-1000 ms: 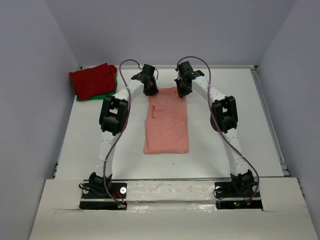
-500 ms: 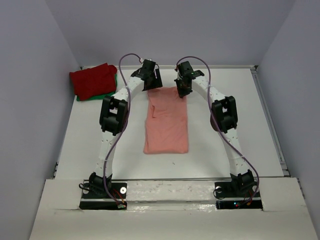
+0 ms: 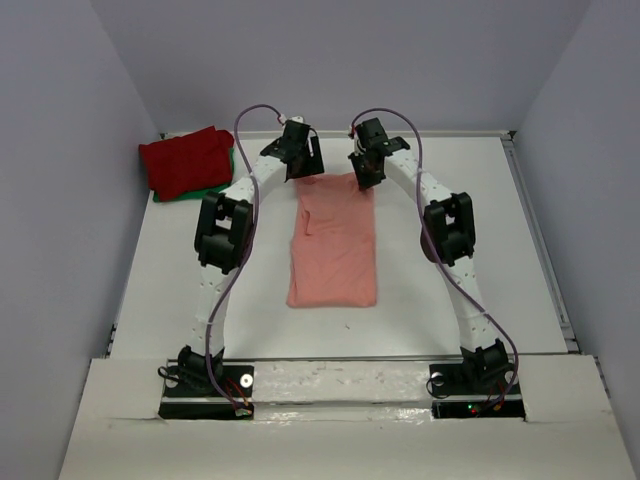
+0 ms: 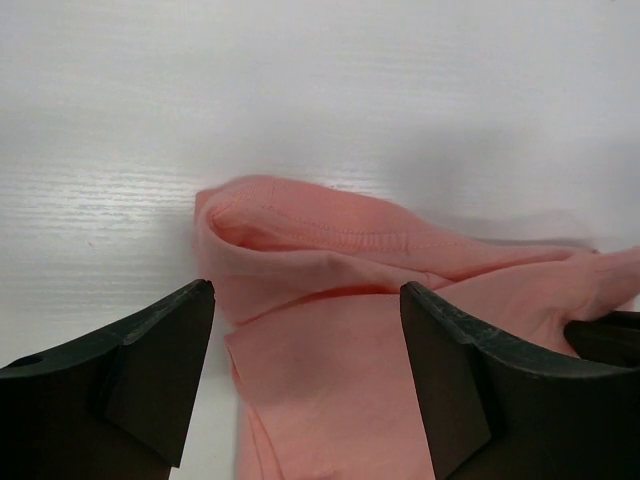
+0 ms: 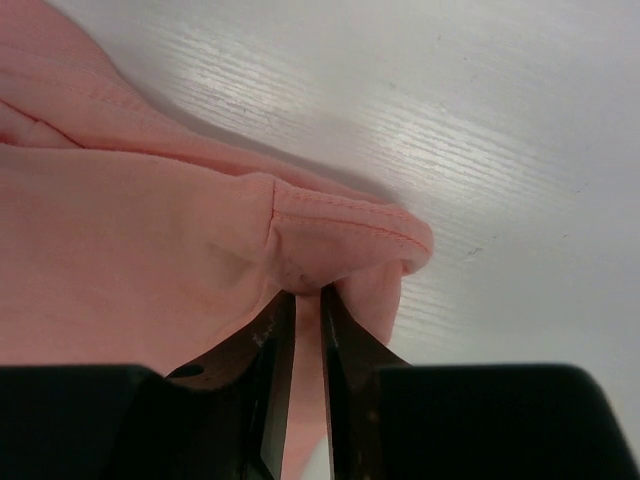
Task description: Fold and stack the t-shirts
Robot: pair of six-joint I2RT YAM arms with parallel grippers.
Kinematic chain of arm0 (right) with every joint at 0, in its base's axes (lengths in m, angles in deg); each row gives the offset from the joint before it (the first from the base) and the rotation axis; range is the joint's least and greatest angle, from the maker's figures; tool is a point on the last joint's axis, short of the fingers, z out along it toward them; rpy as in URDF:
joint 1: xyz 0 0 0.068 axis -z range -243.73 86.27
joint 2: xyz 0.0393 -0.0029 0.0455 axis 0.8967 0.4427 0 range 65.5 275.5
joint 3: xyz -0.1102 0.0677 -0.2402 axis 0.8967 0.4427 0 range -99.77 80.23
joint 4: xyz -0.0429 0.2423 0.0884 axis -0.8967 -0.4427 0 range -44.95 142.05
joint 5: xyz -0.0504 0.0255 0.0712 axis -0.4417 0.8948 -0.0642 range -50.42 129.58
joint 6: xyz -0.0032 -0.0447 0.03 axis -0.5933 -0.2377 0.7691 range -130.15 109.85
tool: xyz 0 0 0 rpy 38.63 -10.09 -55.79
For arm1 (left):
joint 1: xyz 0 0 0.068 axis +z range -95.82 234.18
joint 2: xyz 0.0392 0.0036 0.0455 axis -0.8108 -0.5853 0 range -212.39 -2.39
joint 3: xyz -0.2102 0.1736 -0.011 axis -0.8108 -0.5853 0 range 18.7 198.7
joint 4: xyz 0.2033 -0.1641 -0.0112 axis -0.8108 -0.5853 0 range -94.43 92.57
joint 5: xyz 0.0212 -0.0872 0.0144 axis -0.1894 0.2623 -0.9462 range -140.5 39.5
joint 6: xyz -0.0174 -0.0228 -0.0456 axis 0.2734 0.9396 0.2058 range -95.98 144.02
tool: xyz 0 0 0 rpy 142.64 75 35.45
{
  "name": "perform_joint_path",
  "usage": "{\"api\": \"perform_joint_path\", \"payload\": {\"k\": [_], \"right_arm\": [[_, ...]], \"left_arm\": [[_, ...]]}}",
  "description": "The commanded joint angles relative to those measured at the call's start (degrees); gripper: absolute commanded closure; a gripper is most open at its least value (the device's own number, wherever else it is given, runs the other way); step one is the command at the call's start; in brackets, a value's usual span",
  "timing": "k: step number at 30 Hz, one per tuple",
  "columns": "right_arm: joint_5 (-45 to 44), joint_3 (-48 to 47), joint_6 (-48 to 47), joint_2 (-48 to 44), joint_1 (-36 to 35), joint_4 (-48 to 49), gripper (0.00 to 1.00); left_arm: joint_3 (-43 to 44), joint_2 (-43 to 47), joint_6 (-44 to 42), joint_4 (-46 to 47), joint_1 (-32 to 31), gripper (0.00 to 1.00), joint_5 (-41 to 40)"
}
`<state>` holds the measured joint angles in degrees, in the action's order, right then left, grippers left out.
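We see the pink shirt (image 3: 333, 245) lying in the middle of the white table (image 3: 480, 230), folded into a long narrow strip that runs from the arms' side toward the far wall. Its far end sits between the two wrists, and its near end lies well apart from the arm bases.

The left pincer (image 4: 305, 295) hangs over the far left corner of the strip. It is released: its two dark fingers (image 4: 150, 370) stand wide apart, and the rolled hem of the cloth lies on the table beyond them, touched by neither.

The right pincer (image 5: 308, 295) is at the far right corner. Its jaws are almost together, with only a thin slit between them, and the stitched hem curls right at their tips. We cannot tell whether they pinch the cloth or only touch it.

In the far left corner of the table the red shirt (image 3: 185, 160) rests as a folded pad on top of the green shirt (image 3: 228, 166), whose edge peeks out along the right and near sides.
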<state>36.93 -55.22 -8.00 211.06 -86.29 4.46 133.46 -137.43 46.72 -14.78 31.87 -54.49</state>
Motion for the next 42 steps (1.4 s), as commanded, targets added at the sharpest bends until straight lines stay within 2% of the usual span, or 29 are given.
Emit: {"api": "perform_joint_path", "payload": {"k": [1,7,12,15,16,21,24,26,30,35,38,42], "right_arm": [[1.51,-4.20,-3.55,-2.64,0.07,0.48,0.73],[2.13,-5.25,-4.79,-5.19,0.07,0.40,0.71],[0.73,-2.63,0.02,-10.28,-0.54,-2.23,0.71],[1.95,8.86,4.59,-18.27,-0.55,-0.24,0.69],[4.21,18.81,5.92,-24.03,-1.07,1.70,0.65],[6.43,42.09,12.69,-38.31,-1.60,9.62,0.58],[5.91,54.22,14.10,-45.61,-2.83,12.16,0.57],[7.65,61.50,14.89,-48.60,-2.83,13.14,0.57],[10.99,70.92,16.83,-56.59,-4.15,17.26,0.56],[11.71,81.13,17.10,-64.08,-4.68,22.35,0.55],[10.48,82.46,16.04,-63.30,-4.68,23.33,0.54],[9.95,79.48,16.22,-60.13,-4.68,23.51,0.53]], "left_arm": [[0.64,7.86,-1.52,3.63,-1.60,0.15,-2.25],[1.96,9.70,-1.96,3.37,-3.01,0.15,-3.92],[2.23,12.69,-0.82,-0.83,-4.15,0.15,-6.47],[-1.45,16.38,2.17,-5.84,-5.38,0.15,-9.53],[-3.73,19.70,4.96,-6.56,-6.42,0.15,-11.20],[-24.99,32.72,10.52,-6.74,-9.33,0.14,-12.97],[-36.34,42.72,10.96,-4.29,-9.25,0.13,-10.70],[-43.52,46.17,11.75,-3.32,-9.25,0.13,-8.42],[-54.61,52.77,13.25,1.52,-9.25,0.13,-2.36],[-62.62,56.99,13.34,3.27,-9.25,0.12,-0.58],[-63.61,57.18,12.55,4.77,-8.64,0.12,-1.81],[-60.45,53.49,10.53,4.51,-6.88,0.12,-0.23]]}}
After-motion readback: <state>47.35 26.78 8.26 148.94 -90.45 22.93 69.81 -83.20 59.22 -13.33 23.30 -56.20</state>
